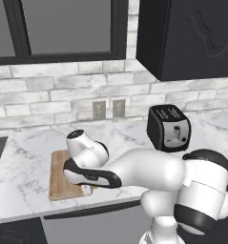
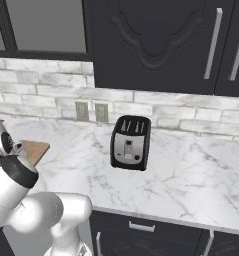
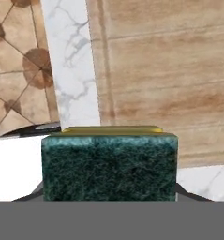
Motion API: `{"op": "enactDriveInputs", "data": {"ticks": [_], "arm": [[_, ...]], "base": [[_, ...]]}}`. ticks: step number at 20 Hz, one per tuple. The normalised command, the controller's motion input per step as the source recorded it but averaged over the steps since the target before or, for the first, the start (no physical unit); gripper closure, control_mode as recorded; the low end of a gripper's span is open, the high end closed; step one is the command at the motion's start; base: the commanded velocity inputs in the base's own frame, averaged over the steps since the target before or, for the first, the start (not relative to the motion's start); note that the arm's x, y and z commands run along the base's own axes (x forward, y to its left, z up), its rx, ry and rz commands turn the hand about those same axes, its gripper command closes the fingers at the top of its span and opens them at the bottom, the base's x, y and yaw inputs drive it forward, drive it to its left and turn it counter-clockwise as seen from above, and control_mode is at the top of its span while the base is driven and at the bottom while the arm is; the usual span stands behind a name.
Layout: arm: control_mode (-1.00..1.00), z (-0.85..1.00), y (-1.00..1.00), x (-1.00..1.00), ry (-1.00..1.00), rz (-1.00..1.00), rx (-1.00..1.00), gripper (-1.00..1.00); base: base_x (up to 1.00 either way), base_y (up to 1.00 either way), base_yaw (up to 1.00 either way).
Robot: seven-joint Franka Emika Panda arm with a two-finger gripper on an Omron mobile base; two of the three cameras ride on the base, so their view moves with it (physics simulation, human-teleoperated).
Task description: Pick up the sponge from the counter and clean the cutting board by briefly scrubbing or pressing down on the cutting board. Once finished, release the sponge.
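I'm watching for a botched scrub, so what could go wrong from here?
1. The sponge sits near the board's corner by the counter edge, with floor just beyond; a scrub stroke that way could carry it off the board, and a release could drop it to the floor.
2. The arm hides most of the sponge in the left base view, so contact is hard to confirm.

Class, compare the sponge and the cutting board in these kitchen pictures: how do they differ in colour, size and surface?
Colour: the sponge has a dark green top over a yellow body; the cutting board is light brown wood.
Size: the sponge is far smaller than the cutting board.
Surface: the sponge's top looks rough and fibrous; the cutting board is smooth with visible grain.
Both are rectangular.
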Motion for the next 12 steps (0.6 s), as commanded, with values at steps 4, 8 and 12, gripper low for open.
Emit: {"op": "enactDriveInputs", "data": {"ticks": [4, 8, 12], "arm": [[-1.00, -0.39, 0.06, 0.07, 0.02, 0.18, 0.00, 1.00], [-1.00, -0.42, 0.02, 0.22, 0.00, 0.17, 0.00, 1.00], [-1.00, -0.34, 0.00, 0.33, 0.00, 0.16, 0.01, 1.00]], "base": [[0.00, 0.00, 0.00], [0.00, 0.00, 0.00], [0.00, 0.00, 0.00]]}}
